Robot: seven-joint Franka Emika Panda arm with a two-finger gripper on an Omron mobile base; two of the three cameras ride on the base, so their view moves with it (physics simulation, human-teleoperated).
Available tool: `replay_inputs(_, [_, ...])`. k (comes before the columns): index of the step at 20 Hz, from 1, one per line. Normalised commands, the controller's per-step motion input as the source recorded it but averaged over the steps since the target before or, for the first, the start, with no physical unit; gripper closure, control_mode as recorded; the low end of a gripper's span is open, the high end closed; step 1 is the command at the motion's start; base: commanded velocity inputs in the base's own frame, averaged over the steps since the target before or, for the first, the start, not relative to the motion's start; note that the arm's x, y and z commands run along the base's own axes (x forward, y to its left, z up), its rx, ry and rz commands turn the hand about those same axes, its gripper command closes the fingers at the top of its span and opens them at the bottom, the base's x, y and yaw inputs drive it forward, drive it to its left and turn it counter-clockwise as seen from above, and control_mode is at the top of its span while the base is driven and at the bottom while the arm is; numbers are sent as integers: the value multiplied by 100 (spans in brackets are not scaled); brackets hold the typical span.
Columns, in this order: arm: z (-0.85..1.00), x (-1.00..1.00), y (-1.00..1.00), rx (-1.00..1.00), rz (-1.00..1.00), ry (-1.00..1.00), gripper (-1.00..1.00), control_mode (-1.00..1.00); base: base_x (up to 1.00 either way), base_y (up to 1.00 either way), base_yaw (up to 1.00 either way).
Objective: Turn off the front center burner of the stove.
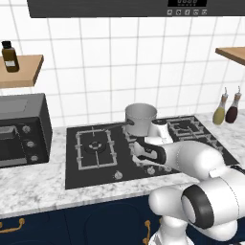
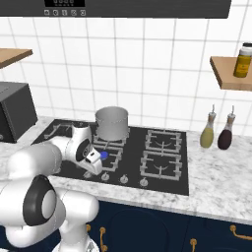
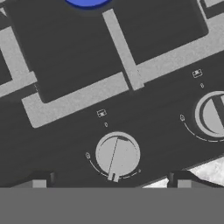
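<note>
Hovering low over the stove's point(image 1: 95, 174) front knob row, gripper point(image 3: 109, 181) lined up on one knob point(image 3: 117, 154).

Fingers point(image 3: 39, 180) spread wide, one each side of the knob, holding nothing, not yet touching it. Burner point(image 2: 104, 155) sits mid-stove at the front, blue disc point(image 3: 87, 2) lit inside its grey grate, just behind this knob, so this looks like its control. Hand is pitched down so the fingers can straddle and twist it. A second knob point(image 3: 213, 114) sits just beside. Pot point(image 1: 140, 118) stands on the burner behind, clear of the arm. Stove is set into the marble countertop point(image 1: 28, 186).
</note>
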Motion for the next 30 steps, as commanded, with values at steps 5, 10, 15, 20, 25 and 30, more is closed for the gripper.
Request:
replay_inputs(5, [-37, -13, -5, 0, -6, -7, -100, -100, 0, 0, 0])
replay_inputs(10, [-5, 5, 0, 0, -3, -6, -100, -100, 0, 0, 0])
replay_inputs(15, [-14, 0, 0, 0, 0, 0, -100, -100, 0, 0, 0])
replay_inputs(20, [-16, -15, 0, 0, 0, 0, -100, -100, 0, 0, 0])
replay_inputs(25, [-2, -6, 0, 0, 0, 0, -100, -100, 0, 0, 0])
replay_inputs(30, [0, -2, 0, 0, 0, 0, 100, -100, 0, 0, 0])
